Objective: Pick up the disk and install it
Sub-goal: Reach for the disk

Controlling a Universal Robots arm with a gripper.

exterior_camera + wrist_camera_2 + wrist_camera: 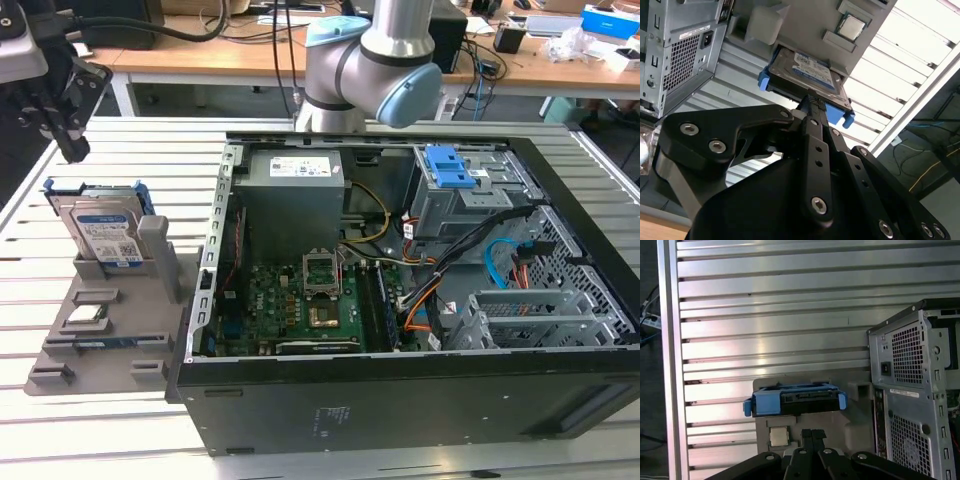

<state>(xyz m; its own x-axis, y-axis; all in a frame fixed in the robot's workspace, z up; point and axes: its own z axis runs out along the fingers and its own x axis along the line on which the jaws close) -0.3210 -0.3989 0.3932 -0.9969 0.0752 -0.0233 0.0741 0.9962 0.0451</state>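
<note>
Position of the gripper (72, 148): it hangs over the far end of the grey holder (100, 335), above what sits on it and touching none of it. The jaws are drawn together with the tips meeting and nothing held between them. In both wrist views the black fingers (815, 150) (812, 436) run side by side to a single point.

The disk (105, 232) stands on edge in a slot at the holder's far end, its white-and-blue label facing out over the holder and its blue frame around the edges. In the second wrist view the disk (807, 72) lies just past the fingertips, apart from them. In the first wrist view its blue edge (795, 400) faces the camera.

A processor chip (85, 318) lies flat in a recess of the holder, nearer than the disk.

The open computer case (400, 250) sits just beside the holder, on the exterior view's right. The holder rests on the slatted metal table (110, 425).
</note>
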